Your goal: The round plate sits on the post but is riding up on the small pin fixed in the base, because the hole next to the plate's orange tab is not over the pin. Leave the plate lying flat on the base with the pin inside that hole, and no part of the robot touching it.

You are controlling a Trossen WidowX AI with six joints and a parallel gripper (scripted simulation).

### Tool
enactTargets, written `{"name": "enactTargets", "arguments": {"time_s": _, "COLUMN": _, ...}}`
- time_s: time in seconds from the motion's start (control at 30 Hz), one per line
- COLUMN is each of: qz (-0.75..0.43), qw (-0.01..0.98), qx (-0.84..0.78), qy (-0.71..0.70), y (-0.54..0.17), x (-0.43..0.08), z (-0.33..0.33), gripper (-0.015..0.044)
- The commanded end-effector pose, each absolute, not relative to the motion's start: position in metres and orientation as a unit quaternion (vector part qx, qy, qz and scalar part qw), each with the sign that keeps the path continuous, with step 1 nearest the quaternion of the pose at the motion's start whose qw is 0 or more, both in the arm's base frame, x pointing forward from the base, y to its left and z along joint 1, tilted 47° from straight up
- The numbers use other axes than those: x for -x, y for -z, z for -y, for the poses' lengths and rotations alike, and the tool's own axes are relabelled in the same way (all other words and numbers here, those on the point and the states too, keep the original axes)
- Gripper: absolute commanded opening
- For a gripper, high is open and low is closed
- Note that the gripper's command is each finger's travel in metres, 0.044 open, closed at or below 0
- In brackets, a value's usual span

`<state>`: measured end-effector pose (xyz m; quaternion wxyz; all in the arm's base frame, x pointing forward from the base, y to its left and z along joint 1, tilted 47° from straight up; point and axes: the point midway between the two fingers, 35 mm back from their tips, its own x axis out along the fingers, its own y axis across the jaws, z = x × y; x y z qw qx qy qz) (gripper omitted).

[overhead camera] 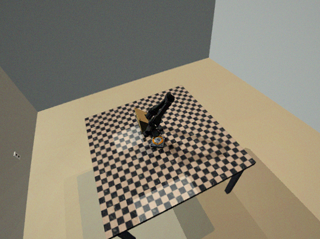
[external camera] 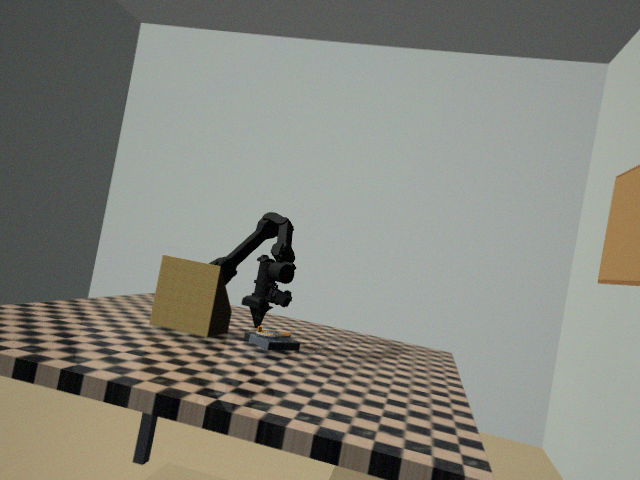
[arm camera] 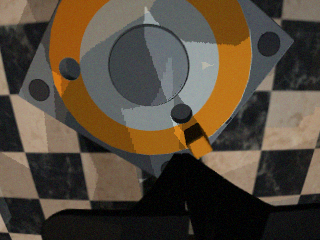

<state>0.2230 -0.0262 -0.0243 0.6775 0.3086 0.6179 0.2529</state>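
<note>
Working from the biggest thing down, we note the checkered table (external camera: 330,392), a glossy board of dark marbled and pale wood-grained squares, with the tan box (external camera: 186,302) standing near the arm's foot. The arm (external camera: 253,242) is matte black and angular, folded over so the gripper (arm camera: 192,150) points straight down. Its fingers are pressed together with nothing between them, forming one blunt tip.

Just beside the box sits the grey square base (arm camera: 272,60), flat, with dark round recesses at its corners. On it lies the round plate (arm camera: 90,125): a smooth orange ring around a grey inner disc, threaded on the broad grey post (arm camera: 149,65). The small orange tab (arm camera: 199,145) juts from the plate's rim toward us, with the dark hole (arm camera: 181,113) just inboard of it. A second dark spot (arm camera: 69,68) shows on the ring's left; we cannot tell whether it is the pin or another hole.

In the wrist view the closed tip sits at the tab, apparently touching it.

Risks as we judge them: the tab is a small target, so a sideways push may slip off it. Pressing down could wedge the tilted plate against the post. Turning too far would carry the hole past the pin. Lingering after seating would leave the robot touching the plate.
</note>
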Motion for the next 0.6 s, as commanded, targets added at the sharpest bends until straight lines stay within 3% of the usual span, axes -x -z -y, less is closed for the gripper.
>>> {"name": "enactTargets", "arguments": {"time_s": 0.0, "qz": -0.615, "qw": 0.683, "qx": -0.301, "qy": -0.253, "y": 0.0287, "x": -0.2286, "z": 0.0314, "gripper": 0.0}}
{"name": "enactTargets", "arguments": {"time_s": 0.57, "qz": -0.615, "qw": 0.684, "qx": -0.301, "qy": -0.253, "y": 0.034, "x": -0.2328, "z": 0.0386, "gripper": 0.0}}
